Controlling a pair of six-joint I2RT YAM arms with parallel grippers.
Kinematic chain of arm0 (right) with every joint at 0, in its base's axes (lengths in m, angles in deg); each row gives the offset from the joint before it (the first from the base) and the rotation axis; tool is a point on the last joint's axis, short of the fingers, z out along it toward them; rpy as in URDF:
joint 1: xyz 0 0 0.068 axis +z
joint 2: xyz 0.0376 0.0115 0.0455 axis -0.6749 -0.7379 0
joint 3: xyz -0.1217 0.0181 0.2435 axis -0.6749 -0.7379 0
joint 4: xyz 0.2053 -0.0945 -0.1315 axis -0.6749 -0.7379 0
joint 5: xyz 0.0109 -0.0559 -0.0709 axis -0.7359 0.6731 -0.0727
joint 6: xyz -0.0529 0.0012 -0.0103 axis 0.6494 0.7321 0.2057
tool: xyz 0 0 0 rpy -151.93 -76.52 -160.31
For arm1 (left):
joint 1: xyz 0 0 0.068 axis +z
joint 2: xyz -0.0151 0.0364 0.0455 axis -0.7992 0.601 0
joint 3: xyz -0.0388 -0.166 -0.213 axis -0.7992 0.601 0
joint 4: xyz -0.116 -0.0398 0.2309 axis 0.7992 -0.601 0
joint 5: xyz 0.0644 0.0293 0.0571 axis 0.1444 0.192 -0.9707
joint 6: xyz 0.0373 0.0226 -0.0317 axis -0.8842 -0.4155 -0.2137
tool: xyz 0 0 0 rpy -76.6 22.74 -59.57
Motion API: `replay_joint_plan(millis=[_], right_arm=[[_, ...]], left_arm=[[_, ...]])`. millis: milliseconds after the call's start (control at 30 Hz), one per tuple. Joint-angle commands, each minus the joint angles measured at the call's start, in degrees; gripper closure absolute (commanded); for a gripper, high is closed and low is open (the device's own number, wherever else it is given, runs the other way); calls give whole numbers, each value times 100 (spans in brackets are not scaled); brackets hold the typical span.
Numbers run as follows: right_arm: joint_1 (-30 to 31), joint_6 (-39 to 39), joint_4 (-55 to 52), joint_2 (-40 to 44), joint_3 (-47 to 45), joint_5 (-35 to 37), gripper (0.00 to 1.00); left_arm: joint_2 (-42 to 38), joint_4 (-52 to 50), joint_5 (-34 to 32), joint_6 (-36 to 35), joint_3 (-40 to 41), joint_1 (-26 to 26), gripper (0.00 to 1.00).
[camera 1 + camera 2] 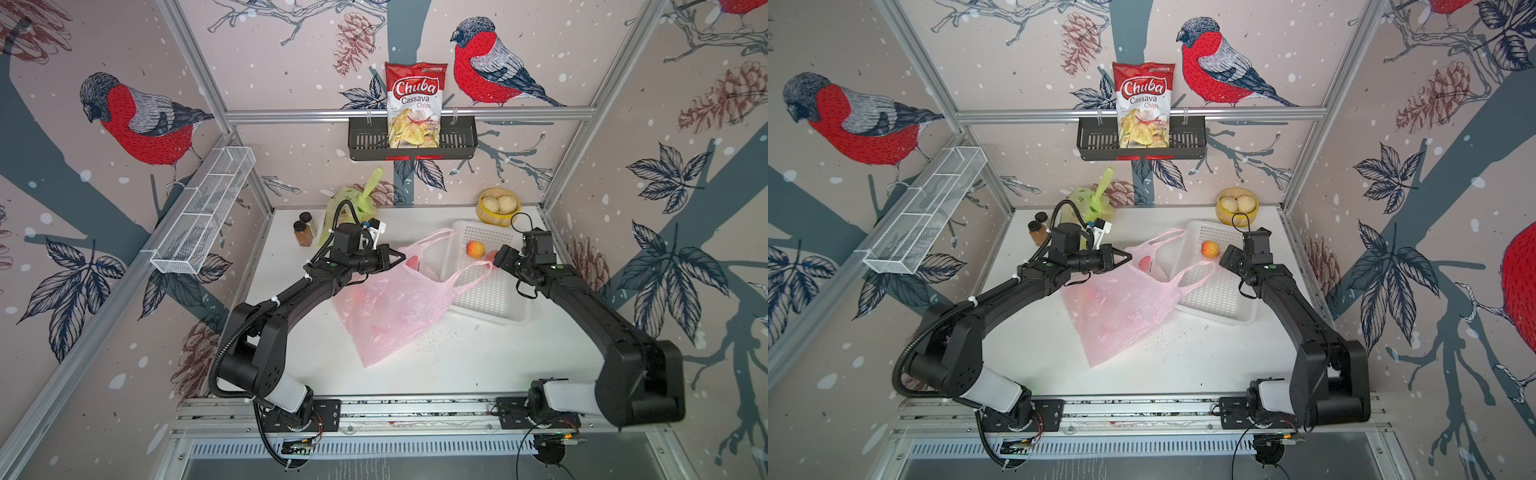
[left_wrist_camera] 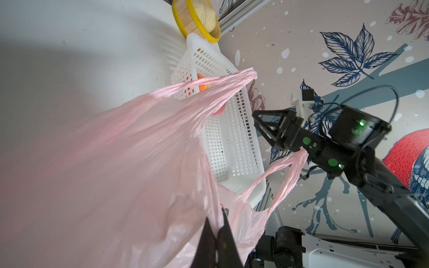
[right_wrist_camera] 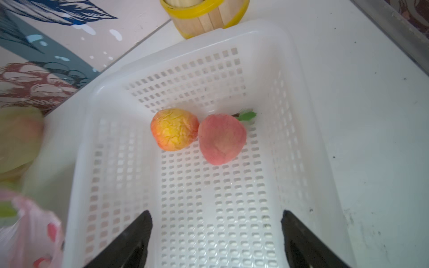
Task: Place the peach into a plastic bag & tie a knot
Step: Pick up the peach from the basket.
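Observation:
A pink plastic bag (image 1: 395,307) (image 1: 1121,307) lies on the white table, its two handles reaching toward a white perforated basket (image 1: 494,316) (image 3: 209,34). My left gripper (image 1: 401,257) (image 2: 215,219) is shut on the bag's rim and holds that side up. Two peaches lie side by side in the basket, a yellow-orange peach (image 3: 174,130) (image 1: 475,249) and a pink peach (image 3: 221,139) with a green leaf. My right gripper (image 3: 216,212) (image 1: 500,257) hangs open over the basket, short of both peaches, with nothing between its fingers. Faint reddish shapes show through the bag; I cannot tell what they are.
A yellow-rimmed wooden tub of buns (image 1: 497,205) stands behind the basket. Two spice jars (image 1: 303,232) and a knotted green bag (image 1: 353,203) sit at the back left. A chips bag (image 1: 415,104) stands in a black wall basket. A white wire shelf (image 1: 203,212) hangs on the left wall.

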Motion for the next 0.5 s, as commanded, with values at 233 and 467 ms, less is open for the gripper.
replay_joint_plan(millis=[233,467], right_arm=[[-85,65,355,-1621,843,195,18],[-29,44,459,-2216,1065,136,19]], left_arm=[[-125,72,81,-122,-72,7,100],[-204,24,116,-167,-59,7,100]])
